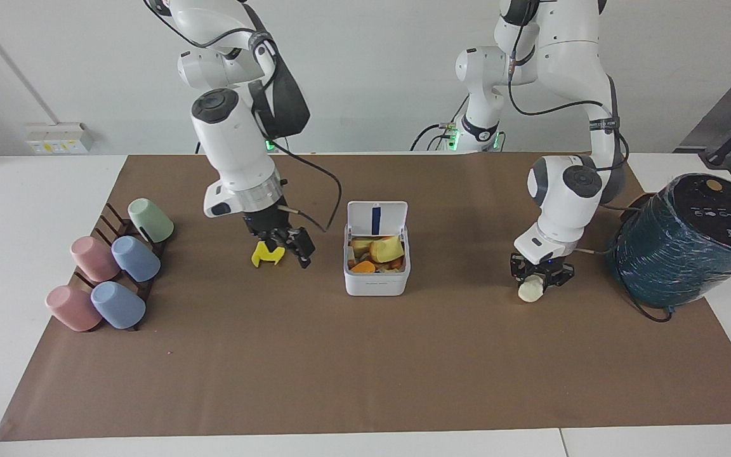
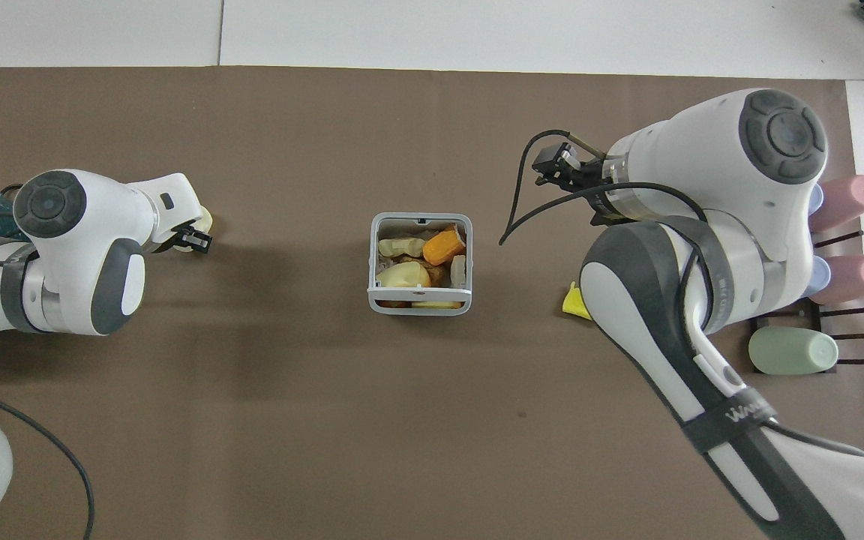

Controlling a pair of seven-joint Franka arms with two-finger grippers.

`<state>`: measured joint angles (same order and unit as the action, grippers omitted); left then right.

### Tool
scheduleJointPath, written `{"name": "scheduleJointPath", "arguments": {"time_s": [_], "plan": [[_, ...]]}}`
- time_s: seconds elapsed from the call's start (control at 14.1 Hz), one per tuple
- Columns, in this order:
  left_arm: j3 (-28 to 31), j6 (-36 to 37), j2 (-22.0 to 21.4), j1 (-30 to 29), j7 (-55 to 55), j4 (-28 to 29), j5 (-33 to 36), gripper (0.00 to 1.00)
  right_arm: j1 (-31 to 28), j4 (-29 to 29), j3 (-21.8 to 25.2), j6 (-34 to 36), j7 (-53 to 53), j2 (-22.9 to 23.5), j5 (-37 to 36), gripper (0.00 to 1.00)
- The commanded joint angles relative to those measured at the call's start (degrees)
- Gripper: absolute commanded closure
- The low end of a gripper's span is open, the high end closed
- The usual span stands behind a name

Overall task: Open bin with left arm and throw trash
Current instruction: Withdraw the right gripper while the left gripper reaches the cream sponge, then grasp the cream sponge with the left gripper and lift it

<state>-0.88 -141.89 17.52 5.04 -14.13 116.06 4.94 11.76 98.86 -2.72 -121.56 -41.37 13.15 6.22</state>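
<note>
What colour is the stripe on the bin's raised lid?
Dark blue, on the white lid of the bin; clearest in the facing view.

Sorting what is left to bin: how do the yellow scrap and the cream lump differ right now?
The yellow scrap is bright and wavy; the cream lump is pale and rounded. The scrap lies toward the right arm's end, the lump toward the left arm's. Both are outside the open bin, only the lump with a gripper at it.

yellow scrap (image 2: pixel 574 301) mostly hidden under right arm, overhead
</note>
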Motion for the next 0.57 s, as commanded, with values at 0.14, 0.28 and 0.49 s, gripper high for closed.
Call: {"name": "scheduleJointPath", "arguments": {"time_s": [0.14,0.28,0.49], "plan": [[-0.8,1.3,-1.5,-0.3,-0.8,0.2,0.6,1.00,-4.1,14.7,-0.8,-2.1,15.2,-4.9,-2.8,0.00],[-1.1,3.0,-1.8,0.6,-0.7,-1.4,-2.9,1.00,-3.9,20.9,-0.8,-7.4,19.3,-5.2,-3.1,0.00],[-1.8,3.9,-1.9,2.3,-0.8,-2.9,-7.1,1.00,-3.9,27.1,-0.9,-15.5,22.2,-4.7,-3.1,0.00]]}}
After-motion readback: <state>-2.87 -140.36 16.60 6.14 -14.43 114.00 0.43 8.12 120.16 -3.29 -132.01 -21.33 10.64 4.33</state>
